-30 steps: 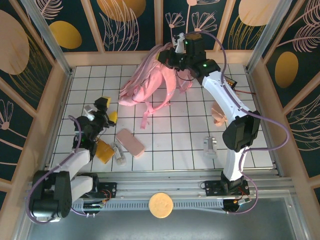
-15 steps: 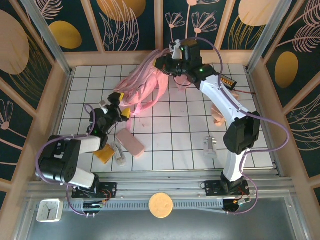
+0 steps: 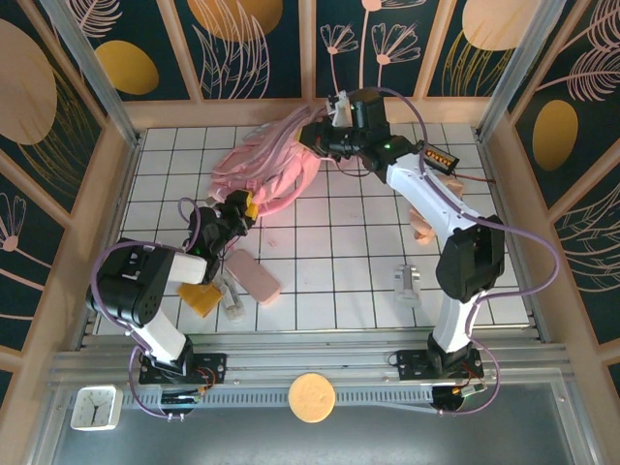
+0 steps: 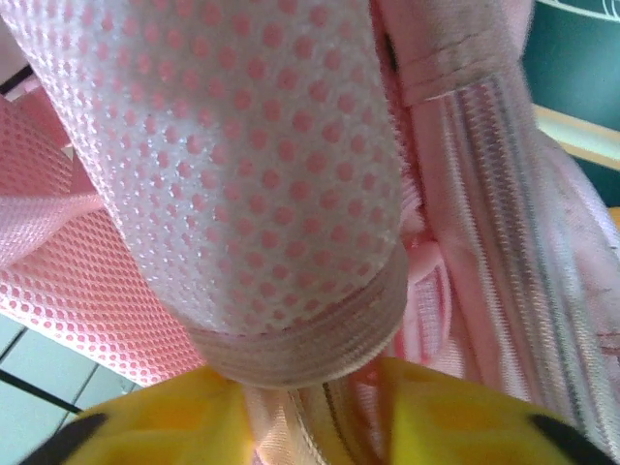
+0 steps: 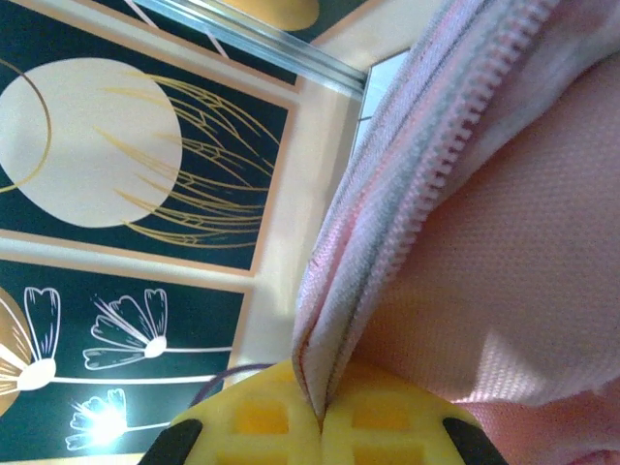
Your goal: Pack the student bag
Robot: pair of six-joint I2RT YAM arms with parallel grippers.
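Tiled table (image 3: 387, 281), student bag (image 3: 271, 165) stretched lengthwise between the claws. Right gripper (image 3: 317, 132) pinched its zip edge (image 5: 455, 136), left gripper (image 3: 241, 206) the strap (image 4: 281, 194) just ahead.

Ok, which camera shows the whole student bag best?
Top external: the whole student bag, straps included, is in frame. Left wrist gives a close-up of its mesh strap; right wrist, its zipper edge pinched in the right pincer.

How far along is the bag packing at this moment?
Nothing looks packed: the pencil case and beige pouch lie on the table. In hand: the right gripper pinches the backpack at its zipper edge, and the left gripper grips a strap. Left: opening the backpack and loading the loose items.
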